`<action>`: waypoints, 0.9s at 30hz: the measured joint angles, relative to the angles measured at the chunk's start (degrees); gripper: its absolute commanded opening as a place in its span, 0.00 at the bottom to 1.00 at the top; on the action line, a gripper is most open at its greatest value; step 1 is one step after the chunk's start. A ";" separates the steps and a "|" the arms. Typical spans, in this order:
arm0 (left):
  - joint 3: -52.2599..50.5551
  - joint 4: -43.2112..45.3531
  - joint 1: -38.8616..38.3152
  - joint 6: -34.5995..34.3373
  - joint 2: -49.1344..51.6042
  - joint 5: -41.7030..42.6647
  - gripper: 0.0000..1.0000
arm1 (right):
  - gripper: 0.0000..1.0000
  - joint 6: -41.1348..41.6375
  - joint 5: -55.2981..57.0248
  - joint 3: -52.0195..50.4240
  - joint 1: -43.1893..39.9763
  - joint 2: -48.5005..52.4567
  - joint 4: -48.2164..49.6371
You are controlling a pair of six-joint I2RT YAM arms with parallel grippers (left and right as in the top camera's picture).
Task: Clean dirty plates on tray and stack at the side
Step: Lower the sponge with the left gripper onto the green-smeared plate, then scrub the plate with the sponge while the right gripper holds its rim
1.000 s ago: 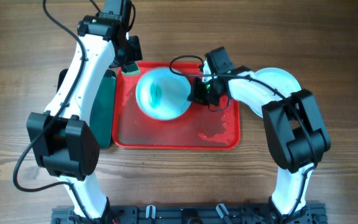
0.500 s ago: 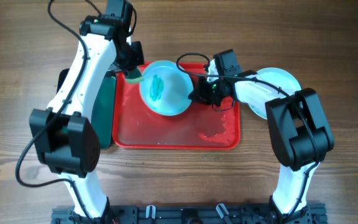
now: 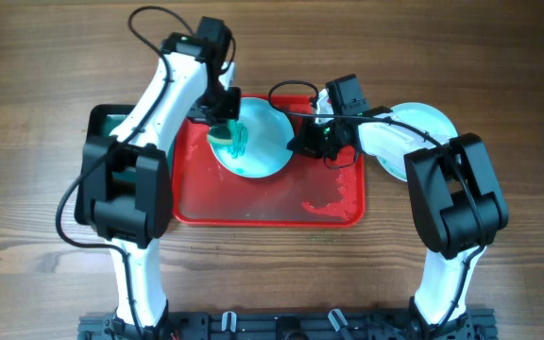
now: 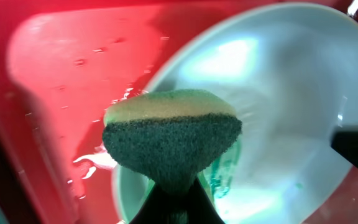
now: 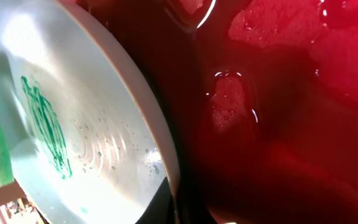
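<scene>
Plate, aqua, tipped up over far part of red tray, right rim pinched by right gripper to present green smear to sponge clamped in left gripper; prob. so drips land in tray.

The left arm and right arm wear glossy white shells between bulky black joint housings (thin black cables loop near each wrist), ending in the black left pincer and right pincer
</scene>
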 measured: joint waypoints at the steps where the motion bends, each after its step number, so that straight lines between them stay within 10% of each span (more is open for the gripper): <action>1: 0.00 0.07 -0.52 0.37 0.20 0.24 0.04 | 0.04 0.00 0.00 0.00 0.00 0.00 0.00; 20: -16.15 16.81 -1.36 7.65 -0.11 15.98 0.04 | 0.04 -1.01 -0.61 0.00 0.00 0.00 0.28; 27: -16.11 19.63 -6.03 -21.00 -1.11 -4.31 0.04 | 0.04 -1.03 -0.66 0.00 0.04 0.00 0.68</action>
